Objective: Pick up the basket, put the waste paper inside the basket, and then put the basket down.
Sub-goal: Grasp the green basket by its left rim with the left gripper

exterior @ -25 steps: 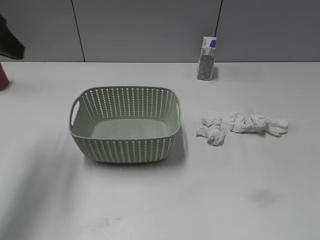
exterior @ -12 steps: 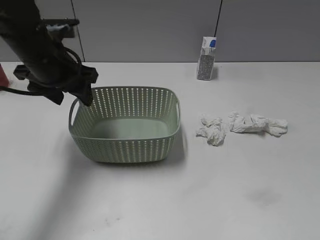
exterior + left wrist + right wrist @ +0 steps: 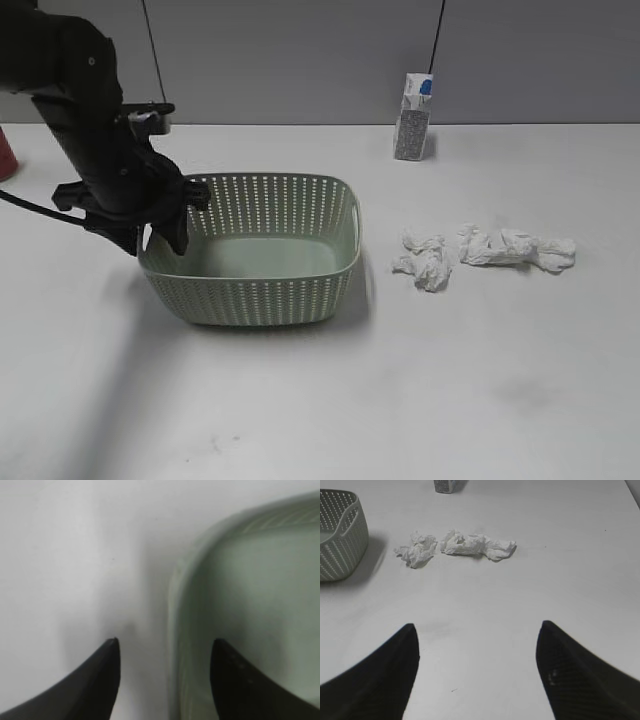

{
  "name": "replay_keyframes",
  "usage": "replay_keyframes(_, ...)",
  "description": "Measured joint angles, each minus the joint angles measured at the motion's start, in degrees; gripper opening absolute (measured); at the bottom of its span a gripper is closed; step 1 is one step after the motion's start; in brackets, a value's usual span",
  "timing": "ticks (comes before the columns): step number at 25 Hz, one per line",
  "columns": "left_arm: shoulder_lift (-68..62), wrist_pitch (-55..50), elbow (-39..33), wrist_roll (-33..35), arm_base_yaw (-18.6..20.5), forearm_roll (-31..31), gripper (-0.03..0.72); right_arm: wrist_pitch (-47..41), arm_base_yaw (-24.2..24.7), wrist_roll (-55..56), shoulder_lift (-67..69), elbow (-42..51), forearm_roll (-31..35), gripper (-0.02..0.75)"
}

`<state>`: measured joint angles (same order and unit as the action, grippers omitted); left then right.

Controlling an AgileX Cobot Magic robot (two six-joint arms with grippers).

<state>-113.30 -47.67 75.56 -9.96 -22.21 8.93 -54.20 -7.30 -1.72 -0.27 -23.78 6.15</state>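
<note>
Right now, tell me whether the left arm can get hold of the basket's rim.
Probably yes. The left gripper is open and straddles the left rim of the basket, one finger outside over the table, one inside. Only the rim lies between them.

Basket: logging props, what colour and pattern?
Pale sage green basket with rows of small slots, clearest in exterior view.

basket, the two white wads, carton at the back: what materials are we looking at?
Basket: looks like moulded plastic, pale sage green, matte; rows of even slots and a smooth rolled rim suggest it.
Compact wad and longer wad: thin tissue-like paper, white, with soft irregular creases.
Carton: probably coated paperboard, with flat printed grey-white panels and a blue top; too small to be sure.
</note>
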Motion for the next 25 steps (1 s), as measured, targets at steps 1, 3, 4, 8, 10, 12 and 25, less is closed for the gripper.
replay_keyframes(1,-0.28,0.07,0.00,-0.07,0.00,0.00,0.426,0.00,0.00,0.00,0.00,0.00,0.00,0.581)
replay_keyframes(3,-0.75,0.01,0.07,-0.12,0.00,0.00,0.382,0.00,0.00,0.00,0.00,0.00,0.00,0.581)
replay_keyframes(4,-1.12,-0.12,0.12,-0.18,0.00,0.05,0.363,0.00,0.00,0.00,0.00,0.00,0.05,0.581)
replay_keyframes(8,-1.54,-0.39,0.30,-0.30,0.00,0.46,0.260,0.00,0.00,-0.05,0.00,0.00,0.05,0.581)
replay_keyframes(10,-1.54,-0.39,0.30,-0.30,-0.01,0.46,0.188,0.00,0.00,-0.05,0.00,0.00,0.05,0.581)
replay_keyframes(12,-1.54,-0.39,0.30,-0.30,-0.01,0.58,0.118,0.00,0.00,-0.05,0.00,0.00,0.05,0.581)
replay_keyframes(25,5.39,-2.31,0.30,-1.48,-0.05,0.45,0.003,1.31,0.00,0.01,8.35,-0.98,-0.23,0.581)
